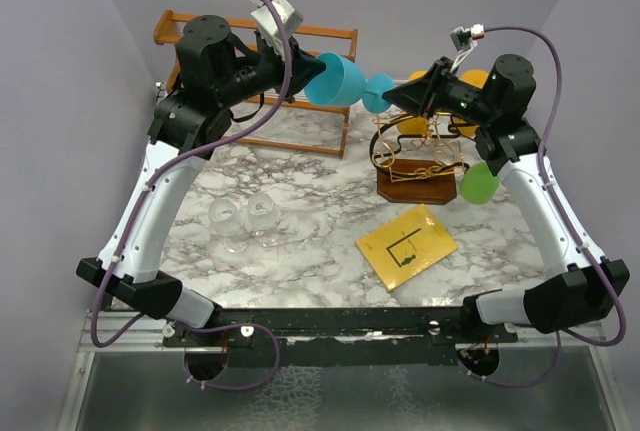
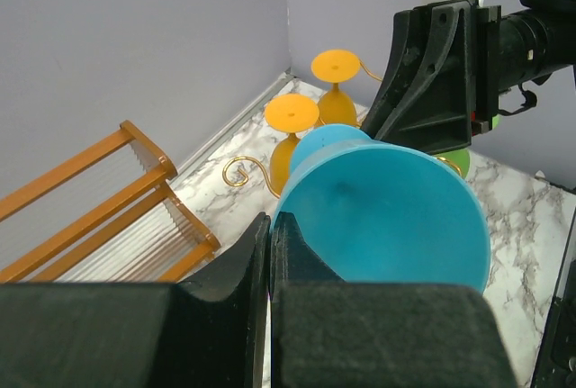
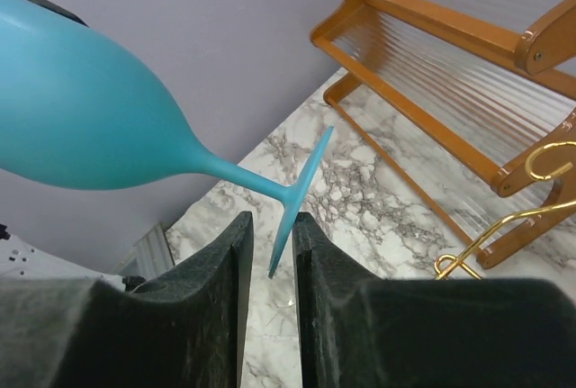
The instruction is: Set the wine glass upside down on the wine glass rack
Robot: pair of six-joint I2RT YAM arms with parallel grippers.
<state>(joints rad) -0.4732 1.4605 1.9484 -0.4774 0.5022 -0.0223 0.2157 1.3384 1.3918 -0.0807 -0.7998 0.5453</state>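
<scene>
While the wine glass (image 1: 340, 79) lies on its side in the air, above the far part of the table (image 1: 310, 166) and just left of the wine glass rack (image 1: 420, 151), it is between two holds. The left tool (image 2: 270, 230) is closed on the wall of the blue bowl at its rim. The right tool (image 3: 273, 235) has its jaws narrow around the edge of the foot (image 3: 301, 181); I cannot tell if they press it already.

The risk, I think, is in the handover. The right tool catches only the thin edge of the foot, so the glass may swing or slip out if the left tool lets go too soon, and fall on the table. The rack also carries orange glasses (image 2: 292, 113) and a green glass (image 1: 478, 183), so a tilted glass may knock them or miss a free hook.
</scene>
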